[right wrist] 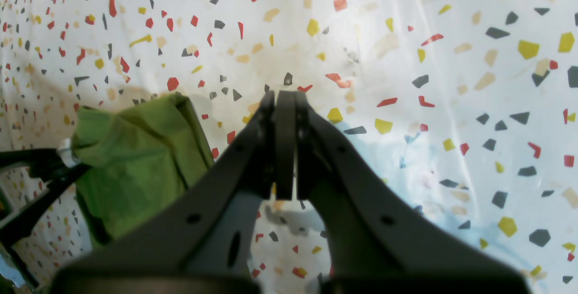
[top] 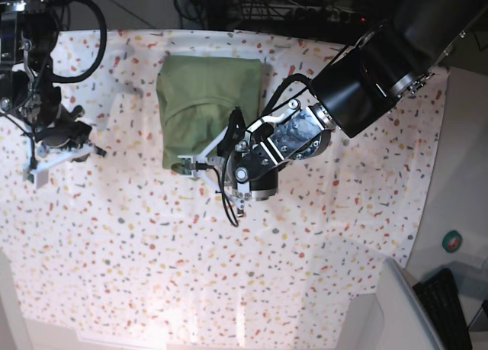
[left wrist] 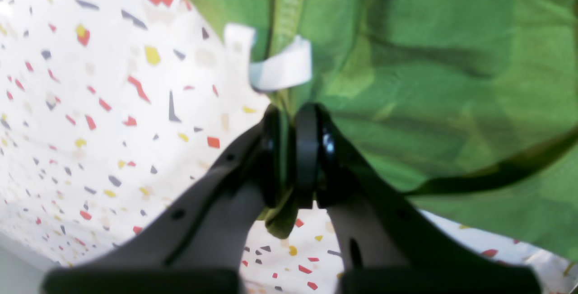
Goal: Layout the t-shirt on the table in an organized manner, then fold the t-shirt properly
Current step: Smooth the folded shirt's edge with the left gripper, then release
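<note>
The olive-green t-shirt [top: 206, 98] lies folded into a rough rectangle at the near middle of the speckled table [top: 137, 236]. My left gripper [top: 186, 167] is at the shirt's far-right corner. In the left wrist view it [left wrist: 289, 149] is shut on a bunched hem of the t-shirt [left wrist: 429, 81], just below a white label [left wrist: 280, 61]. My right gripper [top: 91, 146] hovers over bare cloth, well to the right of the shirt. In the right wrist view it [right wrist: 285, 100] is shut with nothing between its fingers, and the t-shirt [right wrist: 135, 163] shows at the left.
The table's cloth [right wrist: 451, 59] is wrinkled and faintly stained under the right gripper. Cables and dark equipment [top: 305, 7] sit beyond the near edge. A grey bin [top: 396, 312] and a keyboard [top: 446, 297] stand off the table's far left corner.
</note>
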You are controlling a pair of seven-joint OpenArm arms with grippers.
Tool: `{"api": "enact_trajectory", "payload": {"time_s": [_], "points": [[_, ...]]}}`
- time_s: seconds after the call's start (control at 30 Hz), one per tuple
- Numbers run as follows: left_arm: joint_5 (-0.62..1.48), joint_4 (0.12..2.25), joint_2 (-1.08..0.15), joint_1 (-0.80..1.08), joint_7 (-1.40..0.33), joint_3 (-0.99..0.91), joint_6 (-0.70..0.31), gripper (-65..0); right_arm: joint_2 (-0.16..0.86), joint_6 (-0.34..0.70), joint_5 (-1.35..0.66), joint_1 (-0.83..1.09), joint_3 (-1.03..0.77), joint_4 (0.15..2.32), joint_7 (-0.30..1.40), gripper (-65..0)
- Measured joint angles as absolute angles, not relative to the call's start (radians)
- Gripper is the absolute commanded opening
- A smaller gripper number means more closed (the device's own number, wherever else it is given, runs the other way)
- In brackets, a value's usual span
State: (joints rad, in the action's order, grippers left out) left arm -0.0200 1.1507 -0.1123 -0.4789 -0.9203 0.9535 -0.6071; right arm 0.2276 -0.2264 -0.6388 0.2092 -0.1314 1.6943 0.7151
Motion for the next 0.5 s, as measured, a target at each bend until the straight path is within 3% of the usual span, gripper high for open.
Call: {"api": "enact_trajectory", "payload": {"time_s": [0.43,0.5], "points": [[-0.026,1.155,-0.108,-0.487,-0.920,0.957,-0.607,-64.7,0.229,-0.226,-0.639,0.203,-0.131,1.641,0.715,-65.0],[-0.026,1.155,-0.108,-0.487,-0.920,0.955,-0.607,-53.6,0.228,-0.226,-0.638,0.203,-0.131,1.641,0.715,-65.0]]}}
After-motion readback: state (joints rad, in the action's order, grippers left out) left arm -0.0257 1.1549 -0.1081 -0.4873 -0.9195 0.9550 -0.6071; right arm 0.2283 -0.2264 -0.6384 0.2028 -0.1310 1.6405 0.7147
